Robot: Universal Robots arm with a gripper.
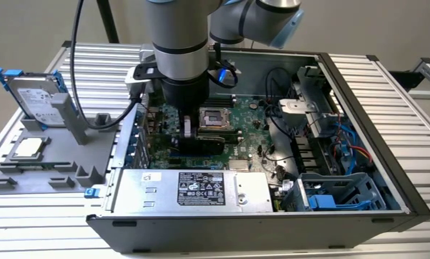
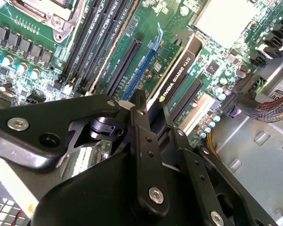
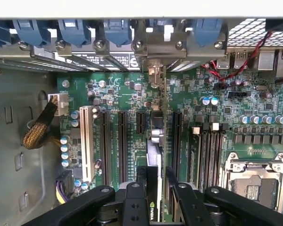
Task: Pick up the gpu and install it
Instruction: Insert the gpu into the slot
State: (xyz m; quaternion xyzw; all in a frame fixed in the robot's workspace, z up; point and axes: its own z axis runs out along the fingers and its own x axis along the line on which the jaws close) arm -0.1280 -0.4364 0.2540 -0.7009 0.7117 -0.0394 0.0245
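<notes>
Gripper [image 2: 153,117] close up in the second wrist view, black fingers [image 2: 142,141] clamped on the top edge of the gpu [image 2: 177,70]. Same grasp in the first wrist view: gripper [image 3: 153,181], thin card [image 3: 153,155] pinched between two black fingers [image 3: 140,176]. Gpu standing upright on its edge, down among the long black slots [image 3: 121,141] of the green motherboard [image 3: 118,94], just beside a blue slot [image 2: 141,70]. Seems pushed into a slot, but hard to tell from here how deep. Silver end bracket [image 3: 156,75] pointing at the back wall of the computer case [image 1: 388,102], near the row of blue clips [image 3: 115,28].

Seen from the exterior view: gray robot arm [image 1: 175,48] reaching straight down into the open case, gripper [image 1: 193,137] low over the motherboard [image 1: 247,105], beside the empty square processor socket [image 1: 216,117]. Silver power supply box [image 1: 193,189] at the front of the case. Farther off, on the exterior view's left, a gray holder tray [image 1: 27,172] on the slatted table [image 1: 388,75], with a silver hard drive [image 1: 38,100] standing in it and a small square chip [image 1: 29,147] lying flat.
</notes>
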